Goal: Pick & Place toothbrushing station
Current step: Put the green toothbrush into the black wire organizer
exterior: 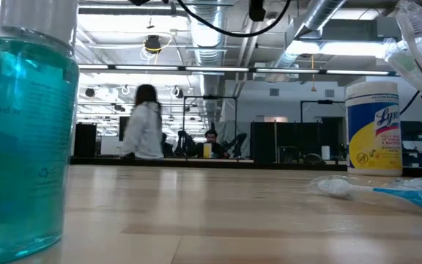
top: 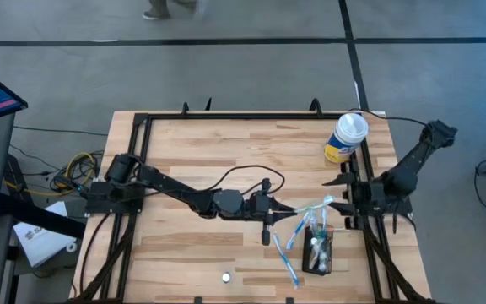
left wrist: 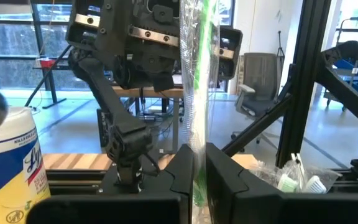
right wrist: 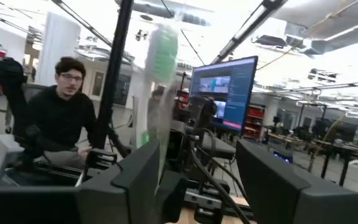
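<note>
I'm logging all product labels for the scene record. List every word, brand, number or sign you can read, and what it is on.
"Lys": large white script on the blue part of the label of the white-lidded canister in the low view; the word runs on out of sight.
"Ly": the same script on the canister in the left wrist view.
Small print on the canister's label: too blurred to read.
Faint marks on the teal bottle: unreadable.
Monitor in the right wrist view: text too blurred.

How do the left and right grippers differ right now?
The left gripper is shut on a wrapped green toothbrush; the right gripper is open, fingers spread, with that toothbrush close beside one finger. The left gripper reaches far across the table; the right gripper sits near the table's right edge. Both face each other close to the toothbrushing station.
</note>
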Robot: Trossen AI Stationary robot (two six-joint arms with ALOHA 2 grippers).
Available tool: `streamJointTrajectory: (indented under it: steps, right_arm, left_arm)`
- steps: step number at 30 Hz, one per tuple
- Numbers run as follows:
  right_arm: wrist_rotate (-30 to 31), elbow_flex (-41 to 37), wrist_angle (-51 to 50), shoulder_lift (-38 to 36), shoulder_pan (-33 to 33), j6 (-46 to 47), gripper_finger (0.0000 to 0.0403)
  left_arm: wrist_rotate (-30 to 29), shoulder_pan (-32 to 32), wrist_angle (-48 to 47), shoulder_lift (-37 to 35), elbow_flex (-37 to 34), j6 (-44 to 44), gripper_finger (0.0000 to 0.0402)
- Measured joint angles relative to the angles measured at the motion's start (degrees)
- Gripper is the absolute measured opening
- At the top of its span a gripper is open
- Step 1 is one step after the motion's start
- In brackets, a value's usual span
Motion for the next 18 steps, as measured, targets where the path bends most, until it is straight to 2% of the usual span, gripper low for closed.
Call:
streamJointTrajectory:
  steps: [6, 14, 18]
  right_arm:
    - [-8.15, -0.02, 2.75, 3.2, -5.02, 2.82, 0.021]
    - [-14.24, -0.02, 9.74, 7.51, -7.93, 2.93, 0.0179]
    - [-14.97, -0.02, 11.99, 9.18, -7.96, 2.93, 0.0164]
  left_arm:
    - [-0.01, 0.32, -0.07, 0.0, 0.0, 0.0, 0.001]
    - [0.0, 0.57, -0.11, 0.0, 0.0, 0.02, 0.001]
    - [0.0, 0.63, -0.17, 0.0, 0.0, 0.02, 0.001]
